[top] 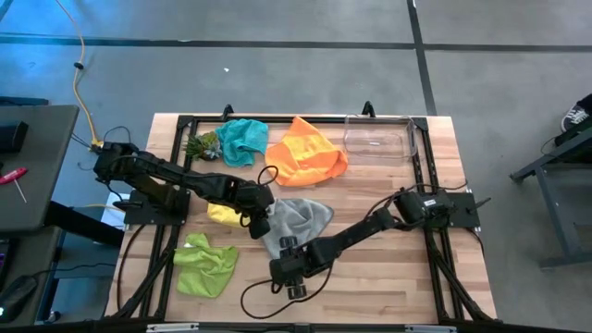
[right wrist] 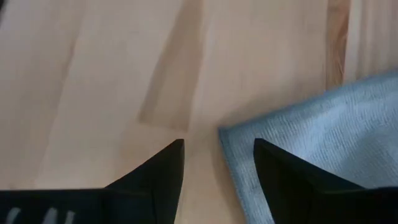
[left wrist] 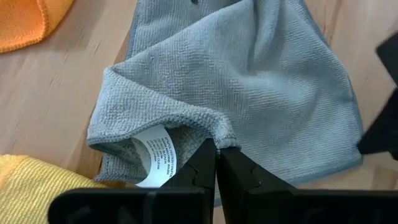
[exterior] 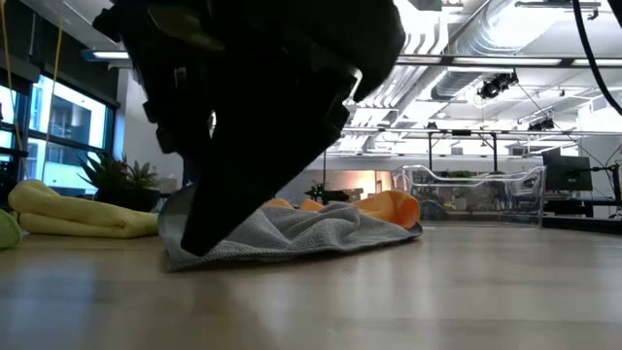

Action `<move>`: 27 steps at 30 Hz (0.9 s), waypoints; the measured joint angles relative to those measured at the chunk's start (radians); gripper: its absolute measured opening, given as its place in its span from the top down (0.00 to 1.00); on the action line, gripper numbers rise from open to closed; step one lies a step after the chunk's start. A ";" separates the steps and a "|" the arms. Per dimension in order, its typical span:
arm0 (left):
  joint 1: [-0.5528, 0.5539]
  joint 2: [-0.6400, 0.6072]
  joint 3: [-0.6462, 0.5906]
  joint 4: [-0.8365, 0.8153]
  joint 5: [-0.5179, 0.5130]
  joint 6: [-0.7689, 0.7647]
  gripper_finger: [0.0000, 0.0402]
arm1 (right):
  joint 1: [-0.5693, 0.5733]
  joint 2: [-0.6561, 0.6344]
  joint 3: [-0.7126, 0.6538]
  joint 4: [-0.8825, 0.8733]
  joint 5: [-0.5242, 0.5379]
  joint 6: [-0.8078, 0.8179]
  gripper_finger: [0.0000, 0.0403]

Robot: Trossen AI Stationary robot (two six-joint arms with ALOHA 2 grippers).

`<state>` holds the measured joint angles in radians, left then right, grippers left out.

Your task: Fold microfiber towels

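My left claw (left wrist: pixel 216 152) pinches the grey towel's (top: pixel 298 220) folded edge by the label (left wrist: pixel 157 155), beside the yellow towel (top: pixel 222 214). My right claw (right wrist: pixel 217 152), spread, straddles its near corner. It looks soft, light and limp; corners grip best.

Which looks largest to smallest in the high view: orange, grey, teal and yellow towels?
1. orange towel
2. grey towel
3. teal towel
4. yellow towel, partly hidden under the left gripper, so its true extent is unsure.
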<state>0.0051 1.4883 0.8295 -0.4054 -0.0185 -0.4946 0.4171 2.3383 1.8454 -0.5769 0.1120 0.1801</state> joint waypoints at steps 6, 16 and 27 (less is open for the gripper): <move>0.000 0.000 0.000 0.010 0.000 -0.008 1.00 | -0.014 0.000 -0.032 0.057 -0.014 -0.006 0.69; 0.000 0.000 0.000 0.015 0.000 -0.008 1.00 | -0.013 -0.005 -0.105 0.143 -0.012 -0.009 0.71; 0.002 0.000 0.000 0.015 0.018 -0.008 1.00 | -0.007 -0.005 -0.106 0.133 -0.017 -0.027 0.98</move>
<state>0.0071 1.4883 0.8295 -0.3908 -0.0006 -0.5021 0.4103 2.3337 1.7390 -0.4440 0.0948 0.1528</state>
